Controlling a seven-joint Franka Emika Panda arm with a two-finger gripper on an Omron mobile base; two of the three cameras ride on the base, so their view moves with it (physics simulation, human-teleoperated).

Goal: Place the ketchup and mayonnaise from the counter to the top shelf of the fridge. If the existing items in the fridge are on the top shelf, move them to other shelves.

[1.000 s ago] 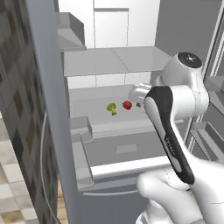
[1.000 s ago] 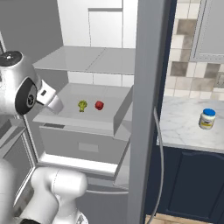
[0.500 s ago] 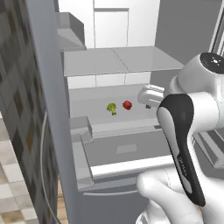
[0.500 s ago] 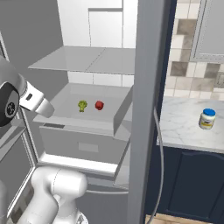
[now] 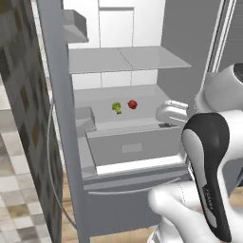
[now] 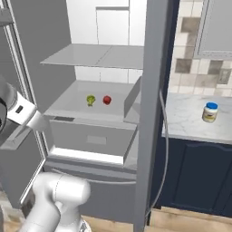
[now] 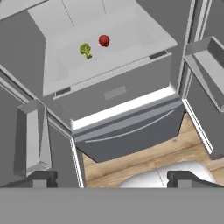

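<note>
The fridge [image 5: 57, 118] stands open. Its top shelf [image 5: 128, 59] is a bare light-grey panel. On the shelf below, above the drawer [image 7: 118, 94], lie the existing items: a yellow-green floret [image 5: 116, 107] [image 6: 91, 99] [image 7: 85, 50] and a red ball [image 5: 132, 104] [image 6: 107, 99] [image 7: 104, 40]. The mayonnaise [image 6: 210, 112] stands on the counter [image 6: 190, 124] right of the fridge. The ketchup is out of view. My gripper [image 7: 113, 179] is open and holds nothing; it hangs in front of the fridge, back from the drawer, looking down at it.
Grey door bins [image 7: 210, 61] [image 7: 30, 140] flank the drawer in the hand view. The fridge's right door [image 6: 152, 113] stands edge-on between the interior and the counter. Navy cabinet doors [image 6: 199, 176] sit under the counter. Wooden floor [image 7: 144, 157] lies below.
The arm has drawn back from the shelf. The gripper has stayed open. The floret and ball have not moved.
</note>
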